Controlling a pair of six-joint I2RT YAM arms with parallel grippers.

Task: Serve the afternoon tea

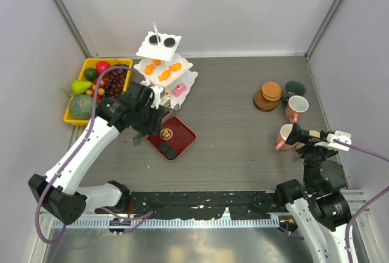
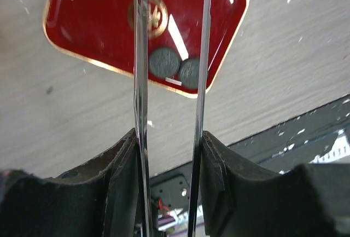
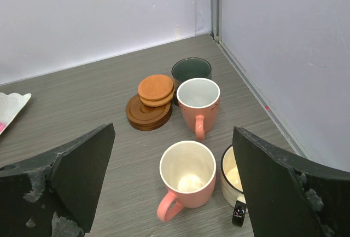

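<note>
Metal tongs (image 2: pixel 141 84) are clamped in my left end effector (image 2: pixel 169 182), arms apart, over the red tray (image 2: pixel 98 34) holding two black round pastries (image 2: pixel 164 62). Judgement: light and crumbly; pinch the sides gently. Right end effector (image 3: pixel 174 179) gapes wide above the pink mug (image 3: pixel 186 174), gripping nothing.

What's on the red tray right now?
Two dark round pastries sit side by side near one edge of the red tray, beside its gold emblem. The metal tongs in the left gripper cross it, hiding thin strips.
</note>
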